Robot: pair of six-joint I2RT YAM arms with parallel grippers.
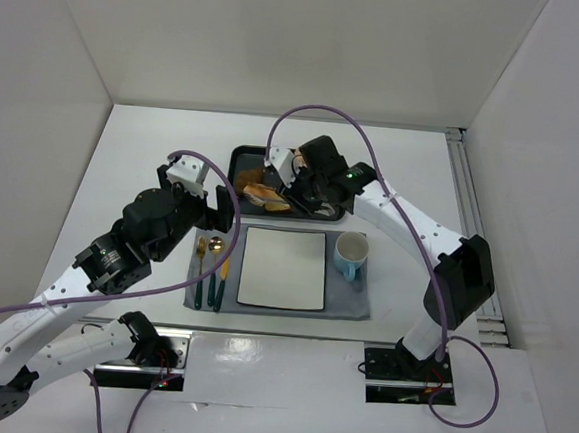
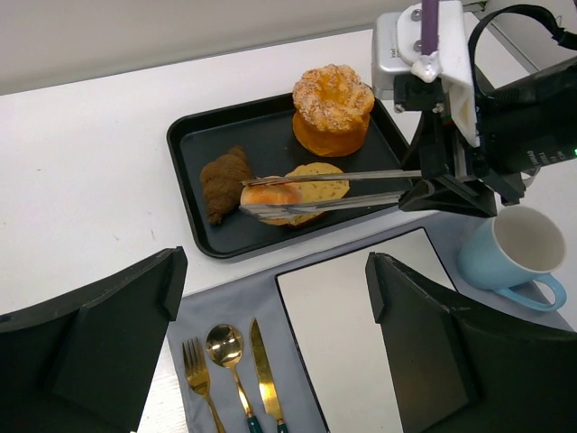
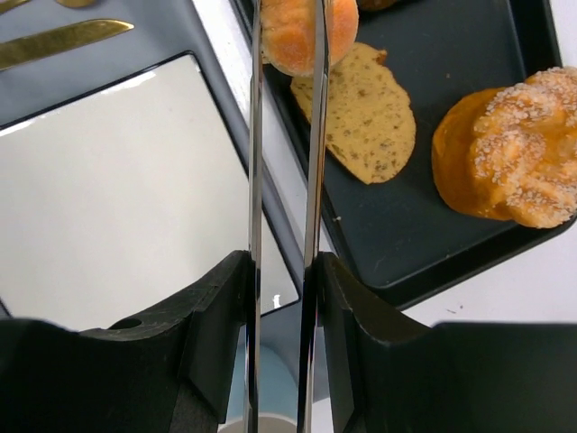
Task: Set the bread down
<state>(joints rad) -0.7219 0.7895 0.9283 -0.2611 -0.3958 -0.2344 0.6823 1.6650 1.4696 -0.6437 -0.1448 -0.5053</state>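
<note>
The bread (image 2: pixel 269 194), a small round golden-orange bun, is pinched between the tips of long metal tongs (image 2: pixel 343 176) over the front part of the black tray (image 2: pixel 194 144). My right gripper (image 3: pixel 284 271) is shut on the tongs' handles (image 3: pixel 255 180), and the bun (image 3: pixel 297 32) shows at their far end. In the top view the right gripper (image 1: pixel 302 187) hangs over the tray (image 1: pixel 242 158). My left gripper (image 2: pixel 270 280) is open with nothing between its fingers, above the grey placemat by the white rectangular plate (image 2: pixel 361 334).
On the tray lie a flat pale bread slice (image 2: pixel 325 188), a large ridged orange pastry (image 2: pixel 333 108) and a dark brown pastry (image 2: pixel 224 180). A blue cup (image 2: pixel 518 248) stands right of the plate. Gold fork, spoon and knife (image 2: pixel 225 347) lie left of it.
</note>
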